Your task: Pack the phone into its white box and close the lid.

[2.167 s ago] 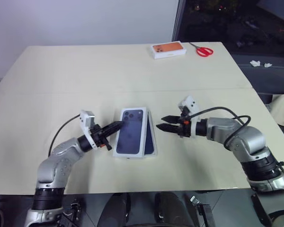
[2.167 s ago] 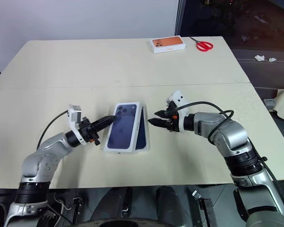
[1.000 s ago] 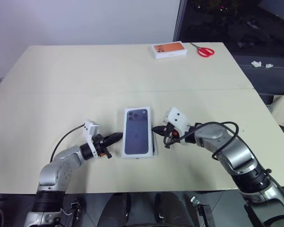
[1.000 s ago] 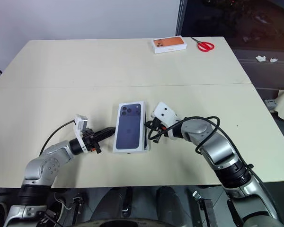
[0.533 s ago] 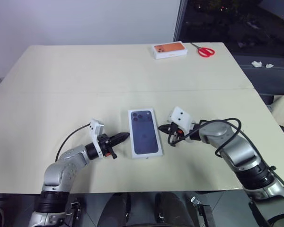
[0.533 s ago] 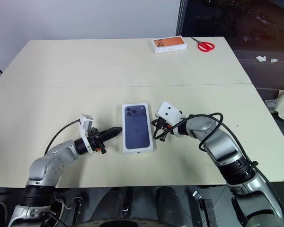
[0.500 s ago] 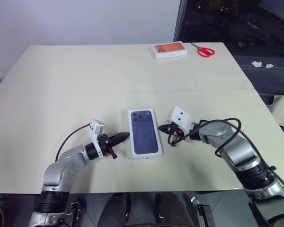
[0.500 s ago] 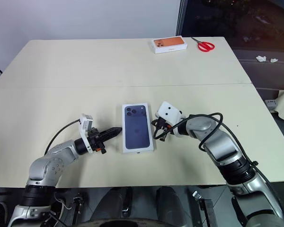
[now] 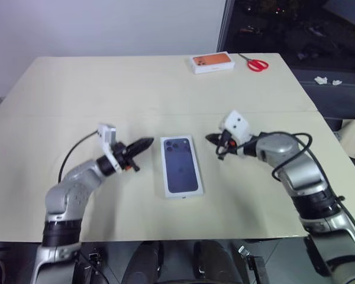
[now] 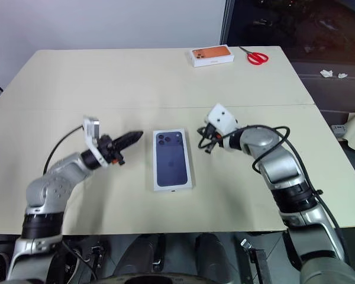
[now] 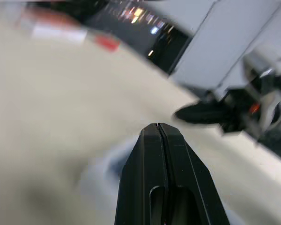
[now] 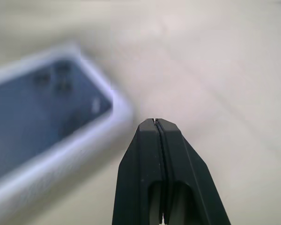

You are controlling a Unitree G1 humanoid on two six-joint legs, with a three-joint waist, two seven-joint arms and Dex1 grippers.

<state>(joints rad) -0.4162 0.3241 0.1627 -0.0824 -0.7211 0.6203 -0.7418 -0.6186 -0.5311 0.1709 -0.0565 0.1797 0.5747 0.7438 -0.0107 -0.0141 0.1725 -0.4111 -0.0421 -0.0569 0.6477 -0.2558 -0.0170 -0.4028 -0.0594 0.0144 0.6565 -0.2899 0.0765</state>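
The lid point(image 9: 181, 165), white with a dark blue phone back printed on it, lies flat and square on the white box in the middle of the table, covering it. The phone is hidden. My left gripper point(image 9: 149, 142) hovers shut above the table, left of the lid, pointing toward it and apart from it. To the right of the lid's far end, my right gripper point(image 9: 210, 138) is shut and also clear of it. The right wrist view has the lid point(image 12: 42, 108) beyond the shut right gripper point(image 12: 154, 122). Both grippers are empty.
An orange-topped white box point(image 9: 212, 61) and red scissors point(image 9: 255, 64) lie at the table's far right edge. A seam point(image 9: 77, 113) crosses the tabletop behind the lid. The table's near edge runs just below both arms.
Both shut grippers have risen off the table and drawn back from the lid's sides. The lid, slightly askew a second ago, now sits square and still.
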